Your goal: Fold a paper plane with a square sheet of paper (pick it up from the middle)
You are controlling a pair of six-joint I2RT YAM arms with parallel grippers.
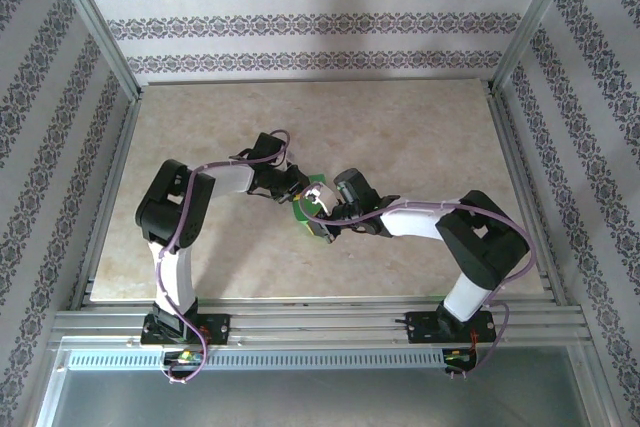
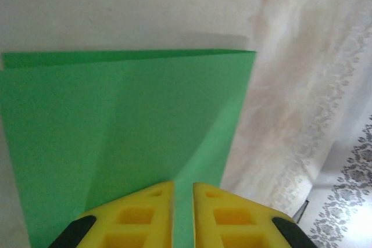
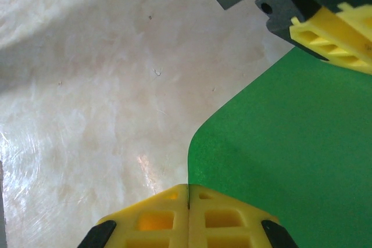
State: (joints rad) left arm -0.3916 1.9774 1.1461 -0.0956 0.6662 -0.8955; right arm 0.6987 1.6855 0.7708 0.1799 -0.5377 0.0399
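Lying between both grippers, the square sheet of paper [image 1: 312,209].

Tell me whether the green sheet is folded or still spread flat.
Folded. In the left wrist view the green sheet lies doubled: its upper layer's edge stops just short of a strip of the lower layer along the far side.

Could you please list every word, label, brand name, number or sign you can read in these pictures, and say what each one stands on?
None: no readable text appears anywhere.
The green paper is plain, with no print on it.
The yellow fingers of the right gripper and those of the left gripper carry no markings.
The wall covering has only a repeating floral pattern, no letters.
The table is bare marbled surface.
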